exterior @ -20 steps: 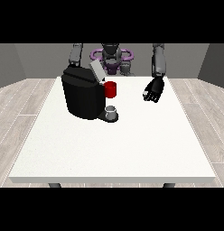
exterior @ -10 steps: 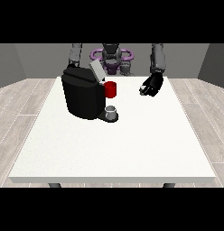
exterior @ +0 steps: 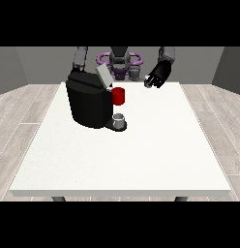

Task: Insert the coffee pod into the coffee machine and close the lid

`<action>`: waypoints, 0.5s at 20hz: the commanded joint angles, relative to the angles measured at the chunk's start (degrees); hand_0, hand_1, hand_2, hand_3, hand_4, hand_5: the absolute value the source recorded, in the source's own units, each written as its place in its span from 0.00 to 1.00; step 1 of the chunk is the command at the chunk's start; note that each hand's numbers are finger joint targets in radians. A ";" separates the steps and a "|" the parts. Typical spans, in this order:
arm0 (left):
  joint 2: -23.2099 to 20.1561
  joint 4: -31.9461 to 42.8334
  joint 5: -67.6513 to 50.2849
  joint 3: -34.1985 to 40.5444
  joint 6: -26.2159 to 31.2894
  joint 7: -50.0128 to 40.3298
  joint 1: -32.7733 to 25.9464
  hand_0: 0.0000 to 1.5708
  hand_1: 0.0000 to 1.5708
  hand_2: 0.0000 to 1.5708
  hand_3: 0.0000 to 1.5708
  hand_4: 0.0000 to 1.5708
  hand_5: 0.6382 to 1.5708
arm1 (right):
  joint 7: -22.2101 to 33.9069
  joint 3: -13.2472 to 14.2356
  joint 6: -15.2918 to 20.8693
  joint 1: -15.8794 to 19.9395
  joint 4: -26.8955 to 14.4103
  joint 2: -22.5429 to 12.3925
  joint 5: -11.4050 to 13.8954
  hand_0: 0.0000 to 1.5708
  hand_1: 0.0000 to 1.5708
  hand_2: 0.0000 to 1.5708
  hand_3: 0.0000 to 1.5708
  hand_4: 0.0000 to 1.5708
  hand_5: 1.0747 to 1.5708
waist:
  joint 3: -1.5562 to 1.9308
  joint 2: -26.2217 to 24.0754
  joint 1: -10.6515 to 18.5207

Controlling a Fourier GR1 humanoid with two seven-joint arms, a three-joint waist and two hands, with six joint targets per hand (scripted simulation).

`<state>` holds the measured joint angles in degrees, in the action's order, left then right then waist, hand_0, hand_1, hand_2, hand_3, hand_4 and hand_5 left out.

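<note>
Fingers of the hand at the view's right look curled (pod unseen, I cannot tell); it has risen off the surface toward the coffee machine, lid still up.

The black hand at the view's right has risen and drawn back toward the upper left of the frame. A second ago it hung lower, over the large white table, right of the red cup; now it sits above the table's far edge.
</note>
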<state>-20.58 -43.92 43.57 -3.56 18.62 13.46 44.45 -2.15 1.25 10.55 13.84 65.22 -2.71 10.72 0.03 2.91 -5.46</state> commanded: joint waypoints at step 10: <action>1.51 -0.64 -2.73 6.78 4.58 -9.32 13.32 0.63 0.63 0.77 0.87 0.33 1.00 | -1.23 -2.32 -1.19 2.93 2.94 1.59 0.05 0.00 0.00 0.00 0.00 0.00 1.00 | -0.01 2.83 -6.23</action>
<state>-19.16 -45.18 42.20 0.20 23.11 6.92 53.02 -2.15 -0.32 9.46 15.54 67.25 -1.57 10.40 0.01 3.28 -9.36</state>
